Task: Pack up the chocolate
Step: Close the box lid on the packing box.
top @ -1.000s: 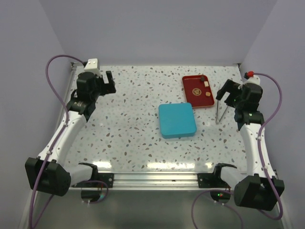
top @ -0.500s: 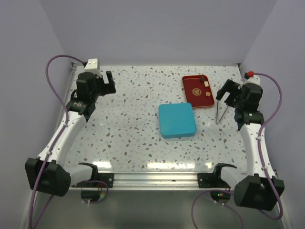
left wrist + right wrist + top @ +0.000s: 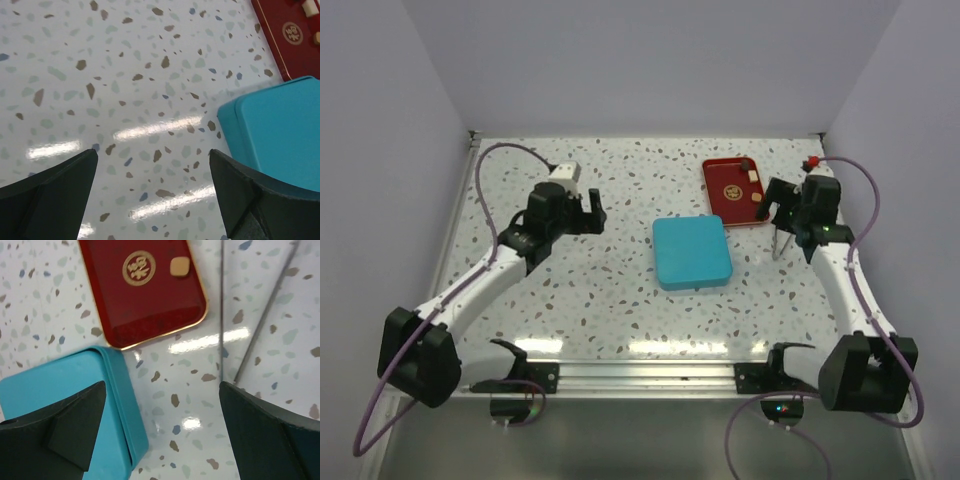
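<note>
The closed teal box lies mid-table. Behind it to the right is the red tray holding three chocolate pieces: a dark one, a cream one and a light brown one. My left gripper is open and empty over bare table, left of the box. My right gripper is open and empty at the tray's right edge. In the right wrist view it hovers over the table between the box and the tray, which holds a light brown square chocolate.
Thin metal rods, like tongs, stand just right of the box, under my right gripper. They also show in the right wrist view. The tray carries a round gold emblem. Walls close in the table on three sides.
My left arm swung from the far left corner in toward the middle of the table. My right arm moved left, closer to the tray. Both grippers stayed open.
</note>
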Motion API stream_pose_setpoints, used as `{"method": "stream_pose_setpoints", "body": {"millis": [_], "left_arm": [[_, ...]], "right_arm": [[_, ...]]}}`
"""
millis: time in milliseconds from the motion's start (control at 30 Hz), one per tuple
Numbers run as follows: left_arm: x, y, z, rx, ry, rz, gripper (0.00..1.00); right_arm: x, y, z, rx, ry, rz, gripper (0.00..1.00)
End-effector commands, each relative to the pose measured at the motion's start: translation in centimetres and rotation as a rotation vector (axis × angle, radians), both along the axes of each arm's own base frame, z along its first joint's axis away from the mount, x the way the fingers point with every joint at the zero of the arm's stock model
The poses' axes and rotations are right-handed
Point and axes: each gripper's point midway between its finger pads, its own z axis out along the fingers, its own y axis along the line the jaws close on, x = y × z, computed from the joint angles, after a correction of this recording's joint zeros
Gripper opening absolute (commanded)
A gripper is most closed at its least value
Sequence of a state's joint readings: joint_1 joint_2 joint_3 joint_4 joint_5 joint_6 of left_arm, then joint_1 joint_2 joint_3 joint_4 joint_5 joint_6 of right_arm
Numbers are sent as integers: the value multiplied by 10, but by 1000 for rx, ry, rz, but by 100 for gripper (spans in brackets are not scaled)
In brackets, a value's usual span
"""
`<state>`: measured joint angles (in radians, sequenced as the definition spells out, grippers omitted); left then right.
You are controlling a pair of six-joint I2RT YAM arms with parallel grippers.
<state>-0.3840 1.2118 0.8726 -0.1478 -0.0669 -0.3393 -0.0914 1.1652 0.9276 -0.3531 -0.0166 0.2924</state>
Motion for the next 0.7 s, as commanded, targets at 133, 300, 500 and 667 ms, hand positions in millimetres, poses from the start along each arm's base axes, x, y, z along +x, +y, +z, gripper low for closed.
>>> {"method": "stream_pose_setpoints", "body": {"millis": [133, 300, 500, 667], "left_arm": [[-2, -55, -39, -4, 114, 26, 100], [-16, -77, -77, 95, 229, 25, 100], [-21, -109, -98, 159, 275, -15, 100], [-24, -118, -111, 178, 303, -37, 100]], "right_arm": [[-5, 28, -50, -36, 142, 62, 99], [-7, 38, -72, -31, 206, 101, 99], [-16, 50, -99, -62, 295, 147, 98], [-24, 53, -116, -70, 341, 163, 98]]}}
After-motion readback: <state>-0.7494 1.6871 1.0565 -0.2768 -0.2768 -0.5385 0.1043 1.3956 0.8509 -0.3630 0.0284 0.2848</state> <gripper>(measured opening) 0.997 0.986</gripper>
